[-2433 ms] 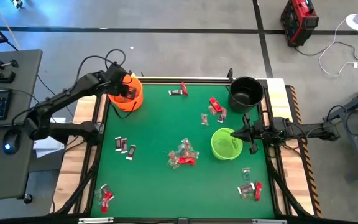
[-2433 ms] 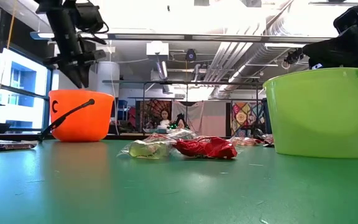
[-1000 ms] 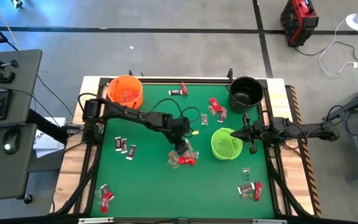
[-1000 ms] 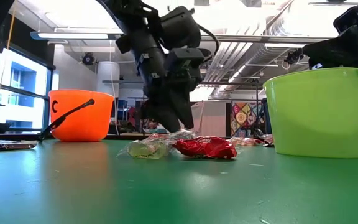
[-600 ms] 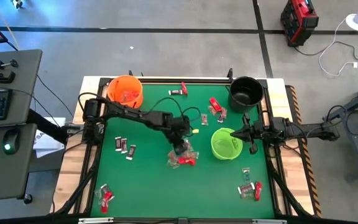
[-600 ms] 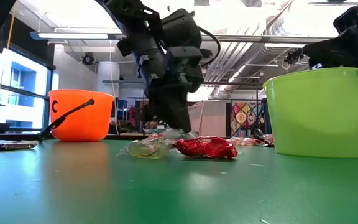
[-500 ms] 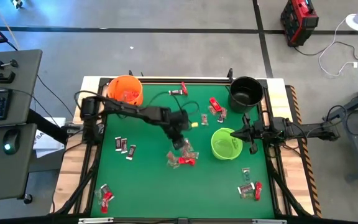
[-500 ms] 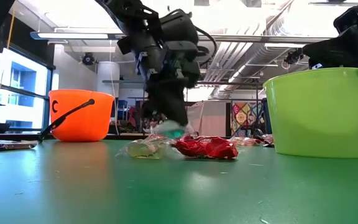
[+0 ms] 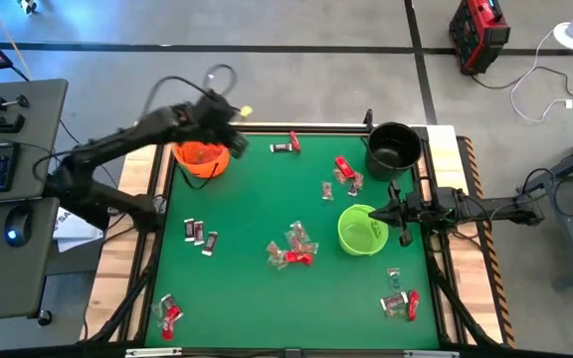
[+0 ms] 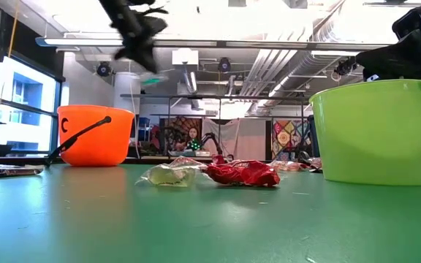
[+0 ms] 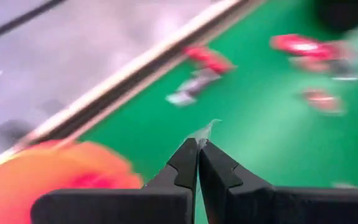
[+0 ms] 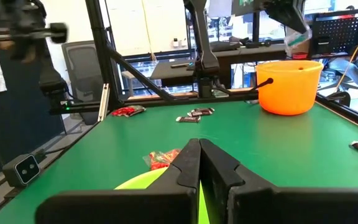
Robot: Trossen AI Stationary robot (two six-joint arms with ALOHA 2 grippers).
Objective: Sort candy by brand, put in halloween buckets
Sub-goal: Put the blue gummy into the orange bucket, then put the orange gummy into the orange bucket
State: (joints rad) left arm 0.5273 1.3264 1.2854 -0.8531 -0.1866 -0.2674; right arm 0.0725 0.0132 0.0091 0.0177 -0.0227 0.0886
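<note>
Green felt covers the table (image 9: 247,298), ringed by a raised frame, with an open workshop beyond it in the low view. A second ago the left gripper (image 9: 237,139) was down at the heap of candy (image 9: 293,249) mid-table; now it has swung up and back to the orange bucket (image 9: 200,159) at the far left corner, its jaws pinched tight on a silvery-clear sweet (image 11: 205,132) whose wrapper tip pokes out between them. That suggests one piece is about to be dropped, with plenty left to sort: dark pieces (image 9: 200,236) at the left, red ones (image 9: 344,169) near the black bucket (image 9: 393,147). The right gripper (image 9: 404,237) waits clenched and empty just above the green bucket's rim. The orange bucket sits close to the frame, so room there is tight; mid-table lies open.
</note>
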